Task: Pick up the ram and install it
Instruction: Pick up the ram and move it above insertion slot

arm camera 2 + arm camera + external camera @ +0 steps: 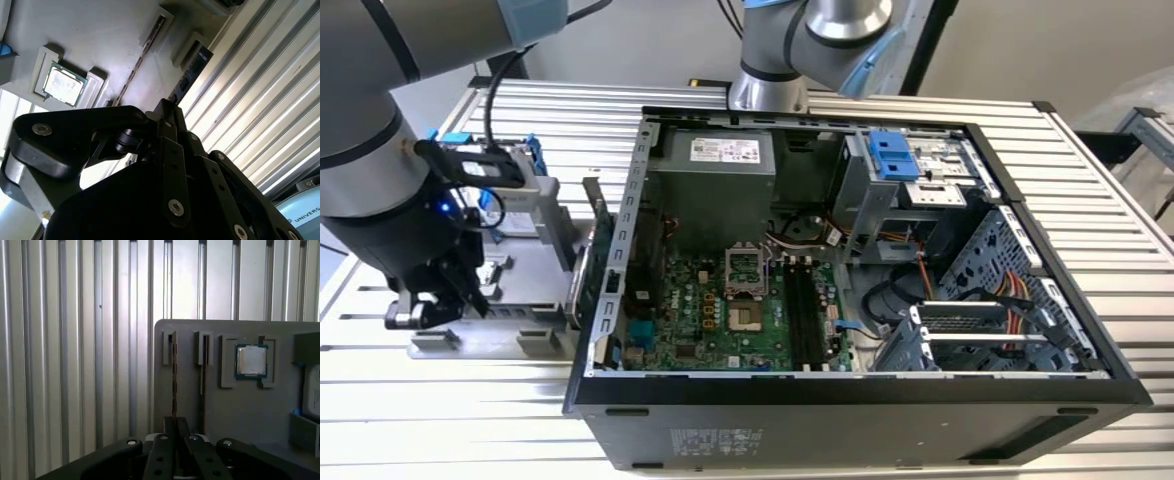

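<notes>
**Fingers closed on the ram at the parts holder**

The ram (173,382) hangs on edge above the outermost slot of the grey holder (220,435), near the holder's edge. In both wrist views it appears as a thin dark strip running out from between the fingers (181,429). The fingers are drawn almost together, one on each flat face, and appear to grip the board. The board has left its slot.

A second stick (202,371) stands in the next slot, just beside the first. The square processor chip (251,361) lies in a pocket further along. In the exterior view the gripper (430,300) hangs over the holder on the slatted counter (454,420), on the exterior view's left of the open computer case (854,405). The empty memory slots (807,320) lie well apart from it, inside the case.

Likely hazards:
- A long length of board projects past the fingers, so a thin, off-centre hold could let it pivot or slip.
- A lift that is not straight could knock the neighbouring stick.
- The case wall stands between the holder and the memory slots.
- A tilted board would not seat.
</notes>
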`<state>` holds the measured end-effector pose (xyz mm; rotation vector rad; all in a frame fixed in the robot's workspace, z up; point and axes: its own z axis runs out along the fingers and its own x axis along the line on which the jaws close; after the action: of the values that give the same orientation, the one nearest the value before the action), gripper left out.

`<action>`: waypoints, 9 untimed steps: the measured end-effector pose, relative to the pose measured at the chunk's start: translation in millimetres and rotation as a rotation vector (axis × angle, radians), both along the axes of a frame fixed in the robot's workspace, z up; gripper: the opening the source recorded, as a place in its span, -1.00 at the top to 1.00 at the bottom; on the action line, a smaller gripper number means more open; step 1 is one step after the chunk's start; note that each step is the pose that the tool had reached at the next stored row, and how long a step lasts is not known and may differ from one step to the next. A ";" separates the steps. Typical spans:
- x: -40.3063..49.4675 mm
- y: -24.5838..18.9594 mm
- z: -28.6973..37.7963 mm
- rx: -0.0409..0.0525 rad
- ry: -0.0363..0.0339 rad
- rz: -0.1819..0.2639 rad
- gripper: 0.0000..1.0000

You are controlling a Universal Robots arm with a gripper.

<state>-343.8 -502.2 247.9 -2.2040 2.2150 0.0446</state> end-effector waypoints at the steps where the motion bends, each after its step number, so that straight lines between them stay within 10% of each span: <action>1: 0.0 0.0 1.2 0.0000 0.0000 0.000 1.00; 9: 0.0 0.0 10.2 0.0000 0.0000 0.000 1.00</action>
<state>-343.8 -502.2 258.1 -2.2040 2.2150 0.0446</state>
